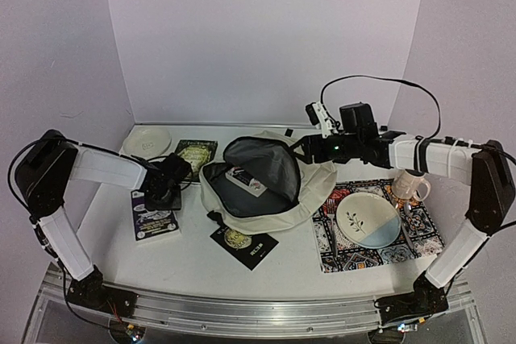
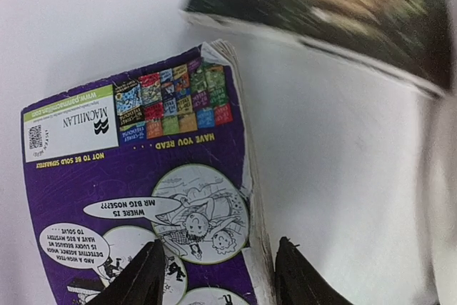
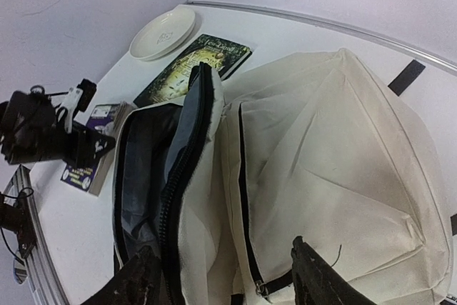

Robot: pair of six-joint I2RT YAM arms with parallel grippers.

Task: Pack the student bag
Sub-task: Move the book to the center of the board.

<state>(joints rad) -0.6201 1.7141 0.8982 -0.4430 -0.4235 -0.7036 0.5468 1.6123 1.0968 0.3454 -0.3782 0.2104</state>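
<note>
While the right gripper [image 3: 225,282] hangs wide-jawed over the unzipped student bag [image 1: 314,191] between the arms, the left gripper [image 2: 223,276], jaws spread, straddles a purple Macmillan paperback [image 2: 136,198]. The likely next move is to pinch its edge, lift it and carry it bagward.

Student bag [image 3: 335,141] — matt cream cloth, dark lining; purple book [image 2: 143,176] — glossy, worn paper cover.
</note>
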